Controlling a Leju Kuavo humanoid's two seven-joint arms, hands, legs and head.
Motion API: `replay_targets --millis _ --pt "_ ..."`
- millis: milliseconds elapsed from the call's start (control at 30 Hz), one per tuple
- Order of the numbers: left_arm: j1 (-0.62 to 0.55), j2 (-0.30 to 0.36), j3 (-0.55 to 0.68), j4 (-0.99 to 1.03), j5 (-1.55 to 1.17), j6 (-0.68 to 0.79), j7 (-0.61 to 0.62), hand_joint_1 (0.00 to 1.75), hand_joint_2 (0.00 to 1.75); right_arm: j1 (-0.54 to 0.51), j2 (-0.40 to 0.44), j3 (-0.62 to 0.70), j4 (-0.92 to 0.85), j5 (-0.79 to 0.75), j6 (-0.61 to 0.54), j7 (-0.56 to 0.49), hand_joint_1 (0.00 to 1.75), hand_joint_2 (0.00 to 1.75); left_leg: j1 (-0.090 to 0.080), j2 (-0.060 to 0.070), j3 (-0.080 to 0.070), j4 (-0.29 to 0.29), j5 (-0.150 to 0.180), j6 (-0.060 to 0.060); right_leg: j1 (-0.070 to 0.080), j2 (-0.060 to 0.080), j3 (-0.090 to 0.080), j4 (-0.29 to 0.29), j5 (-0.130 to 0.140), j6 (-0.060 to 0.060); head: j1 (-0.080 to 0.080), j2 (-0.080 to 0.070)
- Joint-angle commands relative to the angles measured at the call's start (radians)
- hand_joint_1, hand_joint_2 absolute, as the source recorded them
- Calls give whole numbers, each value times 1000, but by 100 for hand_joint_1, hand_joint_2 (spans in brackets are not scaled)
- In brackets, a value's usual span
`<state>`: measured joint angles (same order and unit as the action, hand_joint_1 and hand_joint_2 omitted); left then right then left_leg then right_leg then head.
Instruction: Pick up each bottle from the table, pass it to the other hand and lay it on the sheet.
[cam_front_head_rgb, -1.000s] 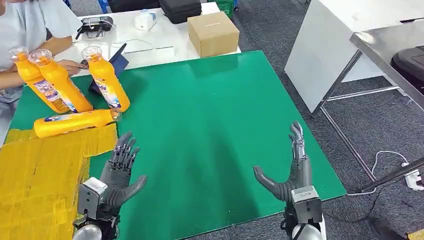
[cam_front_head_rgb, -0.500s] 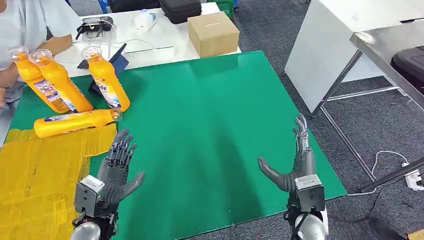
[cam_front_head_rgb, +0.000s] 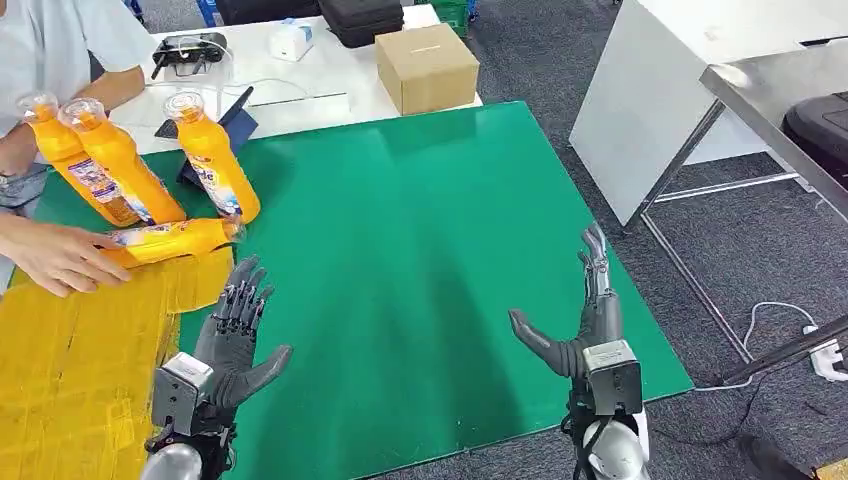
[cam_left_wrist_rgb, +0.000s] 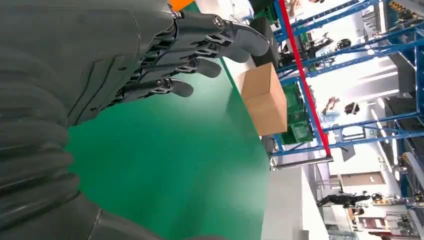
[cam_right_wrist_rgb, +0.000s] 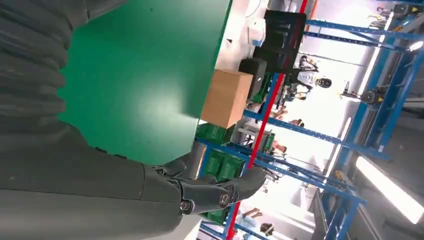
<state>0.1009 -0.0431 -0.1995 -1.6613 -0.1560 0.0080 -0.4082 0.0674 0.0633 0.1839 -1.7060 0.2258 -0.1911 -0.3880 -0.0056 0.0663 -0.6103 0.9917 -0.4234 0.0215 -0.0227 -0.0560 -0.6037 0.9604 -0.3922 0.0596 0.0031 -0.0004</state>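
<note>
Both of our hands hover spread and holding nothing over the green table (cam_front_head_rgb: 420, 250), left hand (cam_front_head_rgb: 235, 335) beside the yellow sheet (cam_front_head_rgb: 70, 350), right hand (cam_front_head_rgb: 590, 325) near the right edge. Beyond, a person's hand (cam_front_head_rgb: 62, 257) rests on the lying bottle (cam_front_head_rgb: 175, 238) (at the sheet's edge); three upright bottles (cam_front_head_rgb: 125, 165) stand behind, then a cardboard box (cam_front_head_rgb: 427, 67).

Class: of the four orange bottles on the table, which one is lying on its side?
The bottle under the person's hand, at the yellow sheet's far edge, lies flat. The other three stand with caps up.
</note>
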Motion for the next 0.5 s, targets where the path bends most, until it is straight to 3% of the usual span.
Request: replay_targets --millis 33,500 --pt "-6 18 -29 17 -56 16 0 0 175 -43 3 33 54 6 4 1 0 175 2 -5 7 1 -3 -2 1 6 7 0 -2 -4 0 0" --pt "4 -16 8 26 -82 77 -14 0 175 -65 11 149 92 61 -9 28 0 175 1 -3 4 0 -1 -1 0 4 3 -1 -1 -2 0 0"
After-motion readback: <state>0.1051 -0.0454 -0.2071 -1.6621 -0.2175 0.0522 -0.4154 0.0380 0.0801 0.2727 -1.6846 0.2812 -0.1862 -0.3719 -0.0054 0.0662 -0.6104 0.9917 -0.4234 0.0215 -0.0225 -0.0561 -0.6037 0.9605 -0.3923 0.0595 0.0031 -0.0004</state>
